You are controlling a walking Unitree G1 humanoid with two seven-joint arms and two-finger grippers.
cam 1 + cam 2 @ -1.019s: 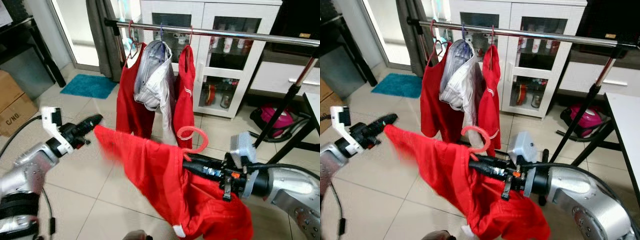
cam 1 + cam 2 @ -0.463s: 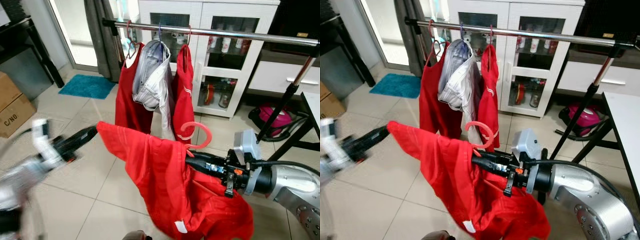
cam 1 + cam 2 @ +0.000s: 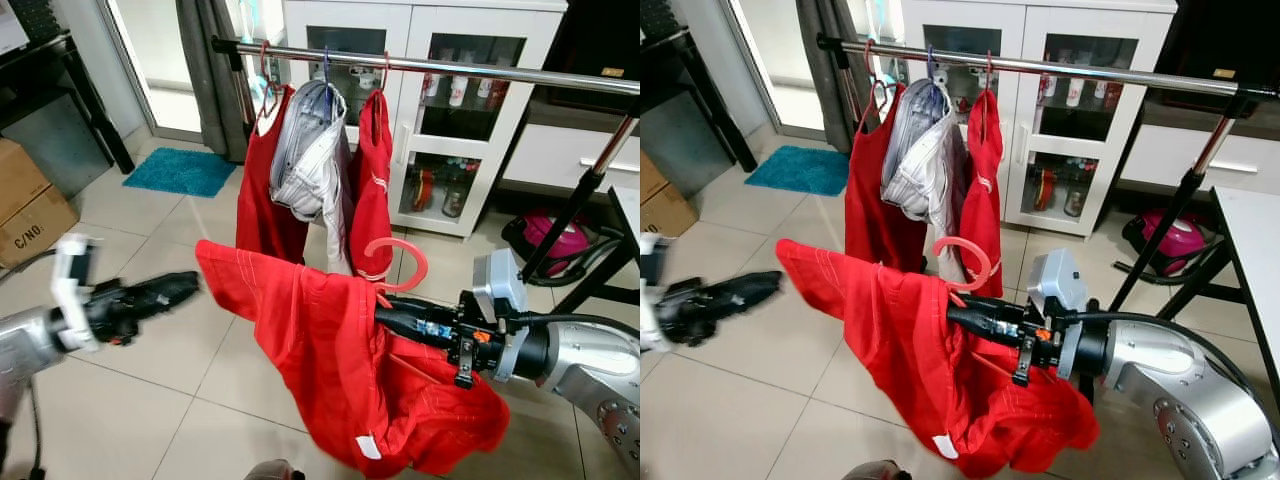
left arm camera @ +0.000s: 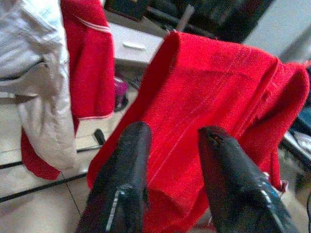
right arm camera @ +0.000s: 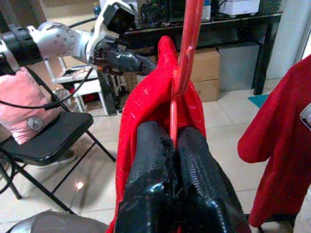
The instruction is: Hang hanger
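Observation:
A red garment is draped on a pink hanger whose hook stands upright over it. My right gripper is shut on the hanger's neck, at waist height in front of the clothes rail. One shoulder of the garment sticks out to the left. My left gripper is open, a little left of and below that shoulder, not touching it; the left wrist view shows the red cloth beyond its fingers. On the rail's left end hang a red top, a pale shirt and another red top.
A white glass-door cabinet stands behind the rail. The rail's black slanted leg and a pink vacuum cleaner are at the right, beside a white table edge. Cardboard boxes and a blue mat are at the left.
My left gripper has drawn back to the left, away from the garment's shoulder that it was up against. The hanger in my right gripper has hardly moved.

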